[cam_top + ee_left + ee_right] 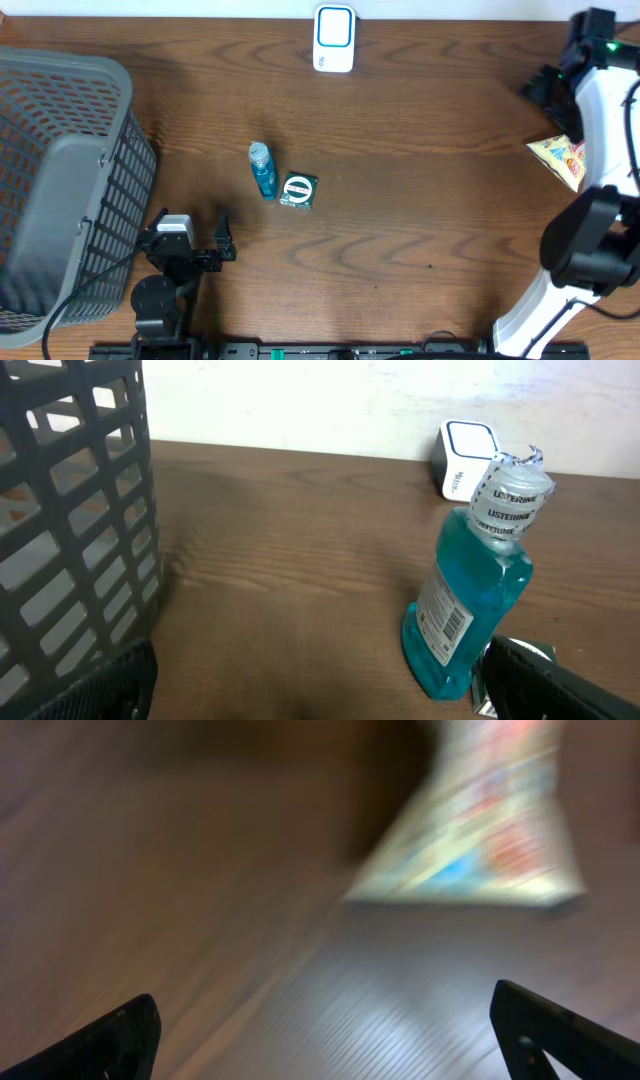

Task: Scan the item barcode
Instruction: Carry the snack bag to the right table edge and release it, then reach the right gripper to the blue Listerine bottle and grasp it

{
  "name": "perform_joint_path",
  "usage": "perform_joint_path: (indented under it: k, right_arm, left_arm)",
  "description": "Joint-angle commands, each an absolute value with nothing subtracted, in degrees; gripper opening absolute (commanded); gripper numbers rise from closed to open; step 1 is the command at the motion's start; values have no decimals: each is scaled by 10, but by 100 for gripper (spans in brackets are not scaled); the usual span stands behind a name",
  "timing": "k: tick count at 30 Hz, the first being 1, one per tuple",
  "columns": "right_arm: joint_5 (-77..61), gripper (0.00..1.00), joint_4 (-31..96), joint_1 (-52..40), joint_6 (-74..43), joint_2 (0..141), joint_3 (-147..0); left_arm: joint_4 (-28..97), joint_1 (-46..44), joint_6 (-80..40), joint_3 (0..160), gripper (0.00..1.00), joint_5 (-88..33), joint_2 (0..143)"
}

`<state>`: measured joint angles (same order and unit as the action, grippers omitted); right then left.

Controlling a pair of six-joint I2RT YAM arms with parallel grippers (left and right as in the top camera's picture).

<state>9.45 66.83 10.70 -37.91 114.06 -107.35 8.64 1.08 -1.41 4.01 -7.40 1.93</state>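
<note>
While neither hand is holding anything, the step in hand is looking like the pickup of an item for the scanner (333,38), which is standing at twelve o'clock on the desk (420,230). The left hand (320,650) is hovering at seven o'clock beside the basket (120,180), its fingers spread wide with nothing between them. The right hand (320,1005) is hanging at three o'clock, fingers likewise parted and gripping nothing, and the packet (560,158) is lying free on the desk just ahead of it, blurred in its own camera. The bottle (468,600) is standing upright near the middle of the desk, cap pointing up, with the box (298,190) sitting just beside it at its three o'clock; whether the two are touching I cannot tell. From the left hand the bottle is standing at about one o'clock, apart from it and off the line between the fingers. I am judging the bottle the likelier next item, since its barcode is showing on the label in the left wrist view. To do this well, the left hand should be swinging toward one o'clock until the bottle is centred between the fingers, closing across the body rather than over the label, keeping off the box, and then carrying it so the barcode is facing the scanner.
</note>
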Motion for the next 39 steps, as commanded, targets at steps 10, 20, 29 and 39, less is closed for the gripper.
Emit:
perform_joint_path:
  k: [10, 20, 29, 39]
  right_arm:
    - [-194, 99, 642, -161, -312, 1159, -1029]
    - [-97, 99, 538, -321, -316, 1196, -1004]
    - [16, 99, 498, -413, -310, 1112, -1024]
    - [283, 99, 427, -541, -312, 1118, -1021]
  left_arm:
    - [102, 14, -6, 31, 100, -81, 17]
    - [102, 14, -6, 31, 100, -81, 17]
    - [102, 14, -6, 31, 100, -81, 17]
    - [102, 14, -6, 31, 100, -81, 17]
